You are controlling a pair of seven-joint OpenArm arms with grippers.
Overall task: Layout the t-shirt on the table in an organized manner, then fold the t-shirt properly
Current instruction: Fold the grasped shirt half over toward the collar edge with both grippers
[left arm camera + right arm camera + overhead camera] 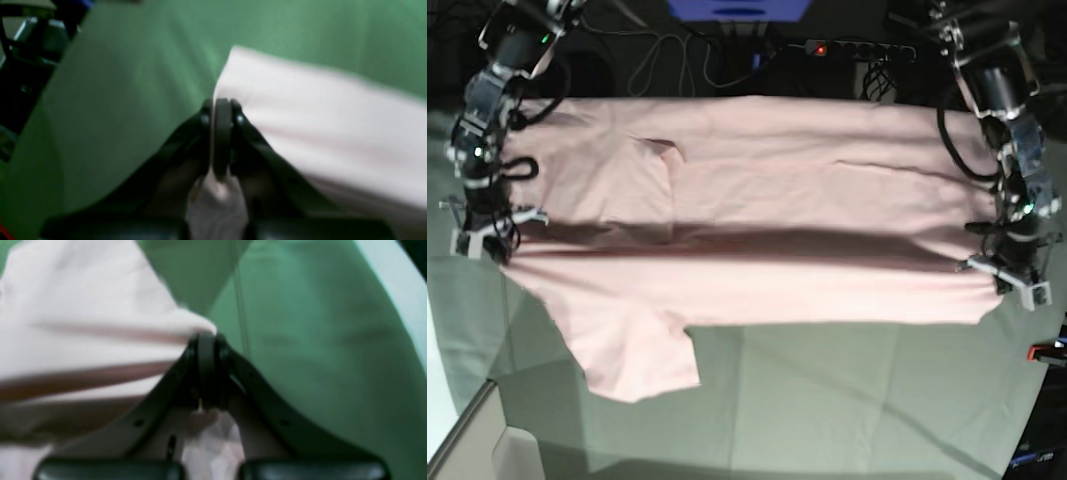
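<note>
The pale pink t-shirt (pixel 757 230) is stretched wide across the table (pixel 847 400), with a shadowed crease running along its middle and one sleeve (pixel 642 360) lying toward the near left. My left gripper (pixel 1012 275) is shut on the shirt's right edge; in the left wrist view the black jaws (pixel 221 106) pinch pink cloth (pixel 317 123). My right gripper (pixel 487 235) is shut on the shirt's left edge; in the right wrist view its jaws (pixel 206 340) pinch pink cloth (pixel 83 306). No lettering shows.
A power strip with a red light (pixel 857 48) and cables lie behind the table. A red clamp (pixel 1047 350) sits at the right edge. The table's near-left corner (pixel 477 440) is in view. Creased green cloth (pixel 133 83) surrounds the shirt.
</note>
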